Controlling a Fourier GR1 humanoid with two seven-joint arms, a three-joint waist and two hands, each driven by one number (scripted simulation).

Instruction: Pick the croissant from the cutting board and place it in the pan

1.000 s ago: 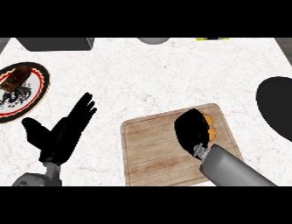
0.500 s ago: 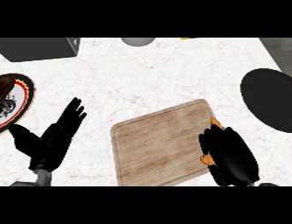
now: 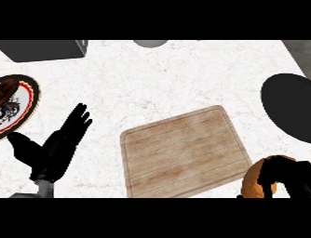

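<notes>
Currently my right hand (image 3: 300,180) curls its fingers (image 3: 279,162) round the croissant (image 3: 255,179) just beside the cutting board (image 3: 184,151); my left hand (image 3: 51,149) rests open, fingers straight.

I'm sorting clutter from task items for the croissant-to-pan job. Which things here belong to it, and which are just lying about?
Job in hand:
croissant, held in the right hand
cutting board
pan

Just lying about:
patterned plate with brown food
grey box
grey round object at the far edge
left hand, open, resting
</notes>
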